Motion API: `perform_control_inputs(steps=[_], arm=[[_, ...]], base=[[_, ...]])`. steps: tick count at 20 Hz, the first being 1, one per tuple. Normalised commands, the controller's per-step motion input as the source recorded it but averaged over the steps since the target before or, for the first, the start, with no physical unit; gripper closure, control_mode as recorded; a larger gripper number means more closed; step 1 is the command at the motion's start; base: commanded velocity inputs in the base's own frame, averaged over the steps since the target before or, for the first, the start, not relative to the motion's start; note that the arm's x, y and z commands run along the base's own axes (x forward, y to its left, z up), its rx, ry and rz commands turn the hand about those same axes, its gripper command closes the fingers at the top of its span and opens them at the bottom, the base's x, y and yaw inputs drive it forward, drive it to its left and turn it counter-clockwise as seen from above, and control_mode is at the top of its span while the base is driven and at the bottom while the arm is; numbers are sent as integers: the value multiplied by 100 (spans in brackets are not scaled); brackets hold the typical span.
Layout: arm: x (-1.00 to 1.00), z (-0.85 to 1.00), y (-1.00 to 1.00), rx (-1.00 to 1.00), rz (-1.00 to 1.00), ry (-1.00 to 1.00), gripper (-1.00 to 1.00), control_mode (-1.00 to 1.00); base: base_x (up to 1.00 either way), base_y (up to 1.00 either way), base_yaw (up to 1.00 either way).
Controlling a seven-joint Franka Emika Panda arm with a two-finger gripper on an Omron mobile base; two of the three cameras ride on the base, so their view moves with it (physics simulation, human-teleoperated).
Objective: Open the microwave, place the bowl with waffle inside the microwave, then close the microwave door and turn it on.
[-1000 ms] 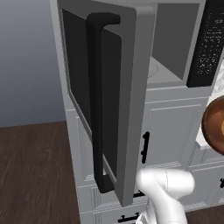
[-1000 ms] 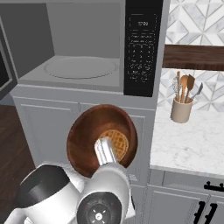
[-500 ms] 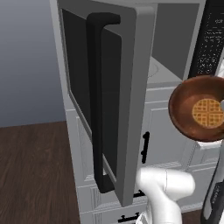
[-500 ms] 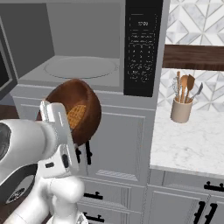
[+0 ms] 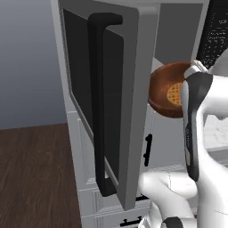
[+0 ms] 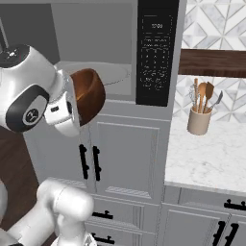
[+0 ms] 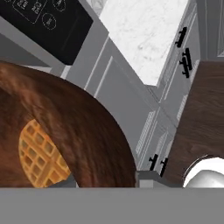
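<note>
Moved since half a second ago: bowl [image 5: 165, 91] with waffle [image 5: 174, 94], carried up to the mouth of the open cavity.
Microwave [image 6: 117, 50]: cavity open, just beyond the fingers [image 6: 72, 113].
Microwave door [image 5: 111, 98]: swung wide, beside the bowl.
Bowl: tilted, rim clamped in the fingers (grip point hidden in hand view).
Waffle: lying inside the bowl.
Utensil jar [image 6: 199, 120]: on the counter, well apart.

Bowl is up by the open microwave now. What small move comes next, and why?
Probably carry the bowl forward into the microwave cavity, levelling it. The microwave door stands wide open, the gripper holds the bowl by its rim just outside the opening, and it hangs tilted with the waffle inside.
</note>
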Motion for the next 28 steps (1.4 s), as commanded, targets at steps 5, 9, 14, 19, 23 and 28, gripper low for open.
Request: perform_control_inputs(steps=[5, 9, 14, 19, 23, 28], arm=[[64, 2, 6, 8, 0, -13, 100, -100], [56, 0, 15, 14, 0, -25, 100, -100], [77, 5, 30, 21, 0, -6, 100, -100], [84, 25, 43, 17, 0, 5, 100, -100], [96, 4, 34, 14, 0, 5, 100, -100], [99, -1, 35, 12, 0, 2, 100, -100]], base=[[0, 0, 0], [0, 0, 0], [0, 0, 0], [0, 0, 0], [0, 0, 0], [0, 0, 0]])
